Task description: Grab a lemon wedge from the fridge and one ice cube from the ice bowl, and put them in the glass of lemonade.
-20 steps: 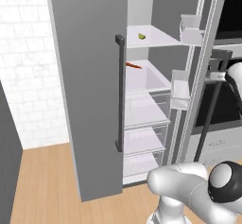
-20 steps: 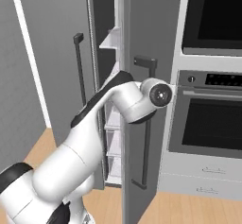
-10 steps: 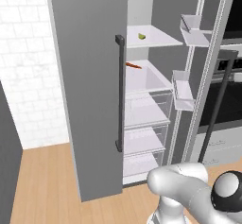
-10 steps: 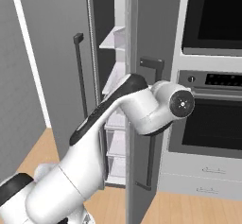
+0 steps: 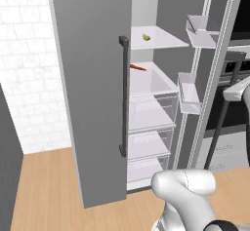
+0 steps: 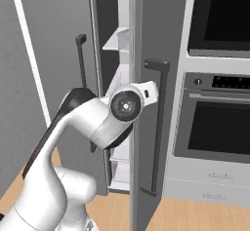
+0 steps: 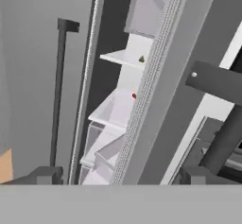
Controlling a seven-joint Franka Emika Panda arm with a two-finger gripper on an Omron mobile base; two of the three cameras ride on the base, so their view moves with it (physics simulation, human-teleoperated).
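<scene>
The fridge (image 5: pixel 97 103) stands with only the right grey door swung open, white shelves and drawers showing beside it. A small yellow-green lemon wedge (image 5: pixel 146 37) sits on an upper shelf (image 5: pixel 161 39), with something thin and orange-red (image 5: pixel 138 67) on the shelf below. The white arm (image 6: pixel 93 123) reaches up beside the right door's dark handle (image 6: pixel 158 127), next to the black oven (image 6: pixel 219 123). I cannot tell how the fingers stand.

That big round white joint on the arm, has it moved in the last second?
Yes. In the right base view the round joint has swung right, then back left, away from the fixed oven, beside the fridge door's handle.
</scene>
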